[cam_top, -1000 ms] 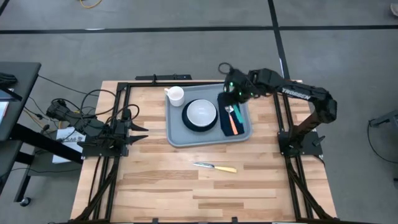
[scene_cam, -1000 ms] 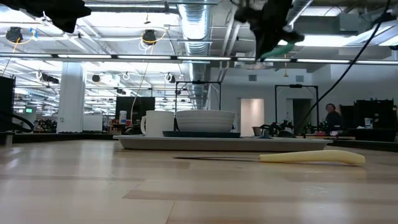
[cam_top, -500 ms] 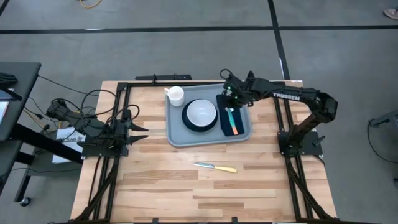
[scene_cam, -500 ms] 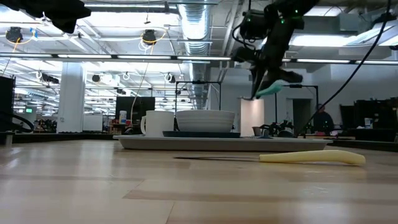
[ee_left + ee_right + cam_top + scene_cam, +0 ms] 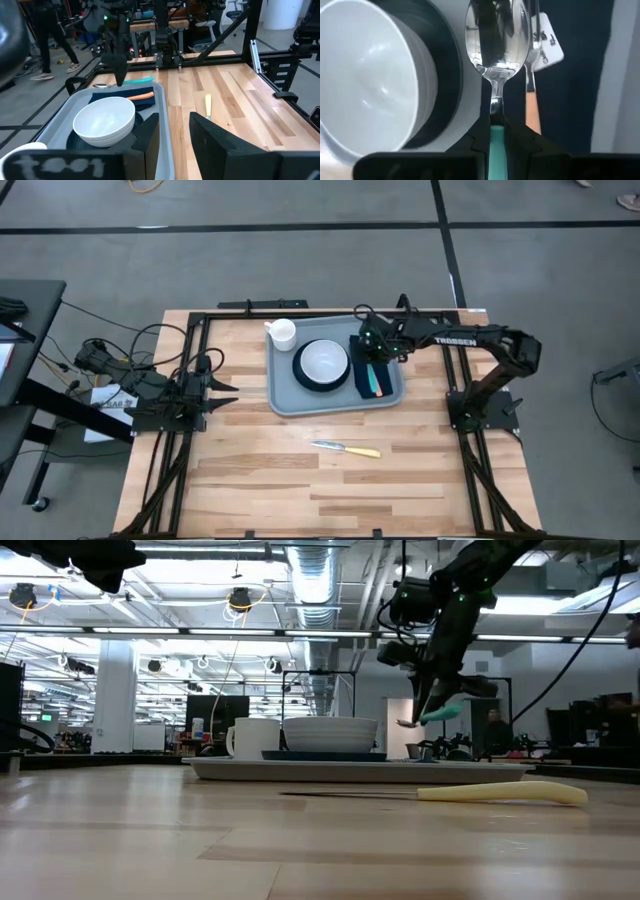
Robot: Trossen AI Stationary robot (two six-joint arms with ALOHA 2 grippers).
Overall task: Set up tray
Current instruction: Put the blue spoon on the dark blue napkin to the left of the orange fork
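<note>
The large flat grey-blue rectangular tray point(image 5: 283, 398) is set on the pale wooden slatted desk point(image 5: 260, 470), toward its far edge. On the tray, the round dark teal plate point(image 5: 302, 377) is placed centrally, and the white bowl point(image 5: 324, 361) is seated on it. The white cup point(image 5: 283, 332) is stood at the tray's far left corner. The dark navy napkin point(image 5: 362, 380) is laid to the plate's right, with the orange-handled utensil point(image 5: 377, 383) on it. The teal-handled metal spoon point(image 5: 497, 45) is held above the napkin by the right gripper point(image 5: 372, 346). The yellow-handled knife point(image 5: 347, 448) is laid on the desk, nearer than the tray. The left gripper point(image 5: 222, 394) is parked at the desk's left edge.
</note>
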